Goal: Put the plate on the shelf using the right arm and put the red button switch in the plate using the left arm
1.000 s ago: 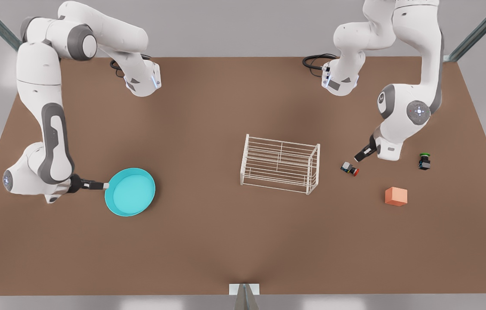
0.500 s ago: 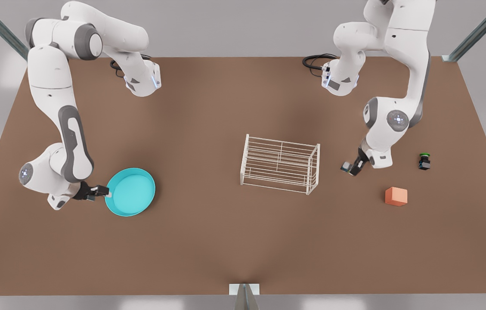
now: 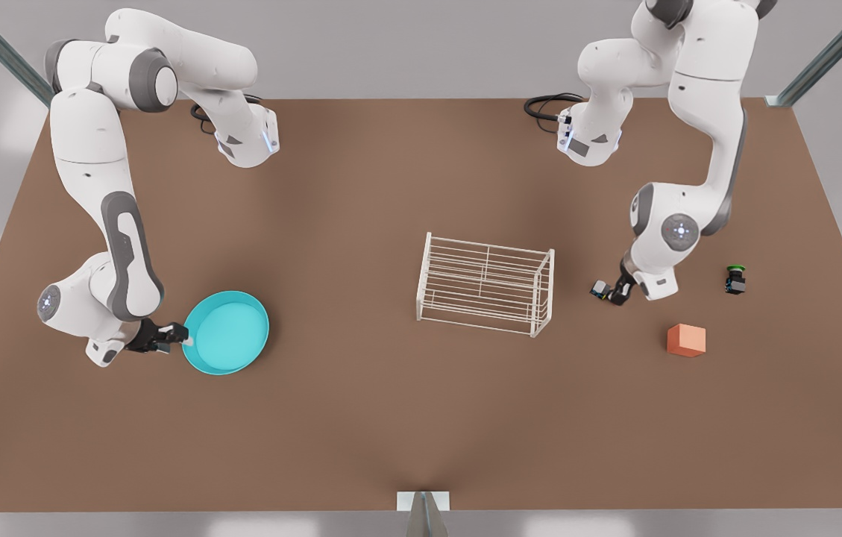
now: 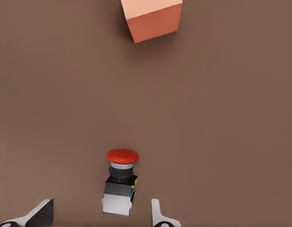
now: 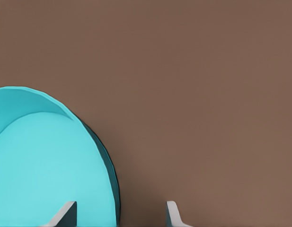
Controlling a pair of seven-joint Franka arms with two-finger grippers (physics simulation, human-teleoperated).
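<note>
The turquoise plate lies flat on the table at the front view's left. My right gripper is low at its rim, open. In the right wrist view the right gripper has one finger over the plate and one outside the rim. The red button switch lies on its side just right of the white wire shelf. My left gripper is down over it, open. In the left wrist view the left gripper has the switch between its fingers, red cap pointing away.
A green-capped switch lies on its side at the front view's far right. An orange cube sits in front of it and shows in the left wrist view beyond the red switch. Bare brown table surrounds the shelf.
My left gripper has dropped and shifted onto the red switch, now covering its cap in the front view. My right gripper has edged in until it straddles the plate's rim.
</note>
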